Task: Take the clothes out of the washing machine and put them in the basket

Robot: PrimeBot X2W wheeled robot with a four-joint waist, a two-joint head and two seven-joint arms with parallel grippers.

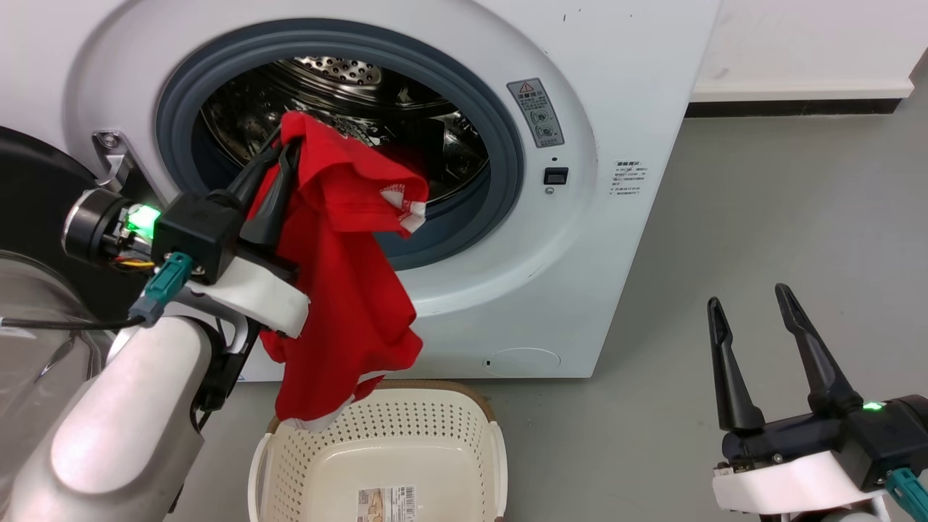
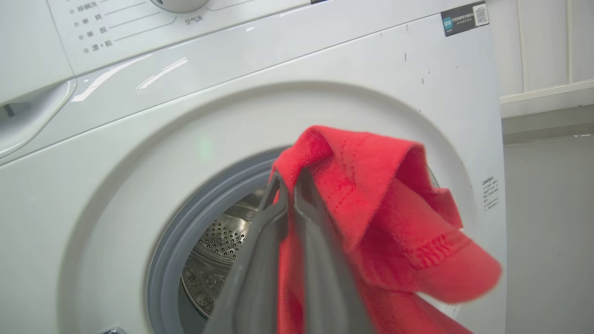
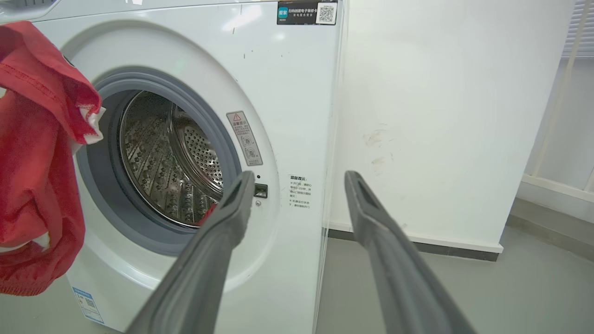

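Left pincer clamped on red garment, outside the washing machine, cloth hanging toward 6 o'clock over the basket rear rim; right pincer apart at 4 o'clock; step judged carry-to-basket, next move: lower, release; second red piece lies in the drum.

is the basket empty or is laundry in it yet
Empty: the basket shows its bare bottom and sticker; the red garment hangs from the left tool by its rim.
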